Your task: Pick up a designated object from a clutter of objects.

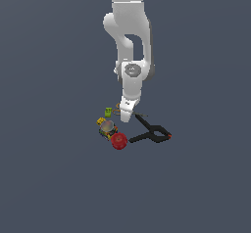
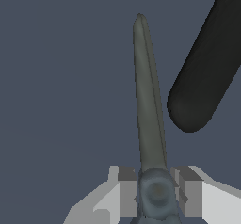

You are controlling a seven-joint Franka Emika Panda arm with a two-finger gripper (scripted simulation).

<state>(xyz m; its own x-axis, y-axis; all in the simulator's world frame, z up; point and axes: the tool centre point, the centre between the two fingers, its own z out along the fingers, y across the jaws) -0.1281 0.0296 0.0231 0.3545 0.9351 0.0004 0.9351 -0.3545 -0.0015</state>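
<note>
Scissors point(image 2: 149, 124) lay flat on the desk point(image 1: 49, 178), right under our pincer point(image 2: 157, 190), at the edge of the pile. Our pincer was nearly closed, with one finger on each side of the round middle part where the blades cross, but we could not tell if it squeezed yet. We think the scissors are light, stiff, thin and slippery, so the thick middle is the best place to hold. We counted one pair of scissors, one black clamp point(image 1: 153, 133), one red ball point(image 1: 119, 140), one green block point(image 1: 108, 112) and one round yellow-blue thing point(image 1: 107, 127).
</note>
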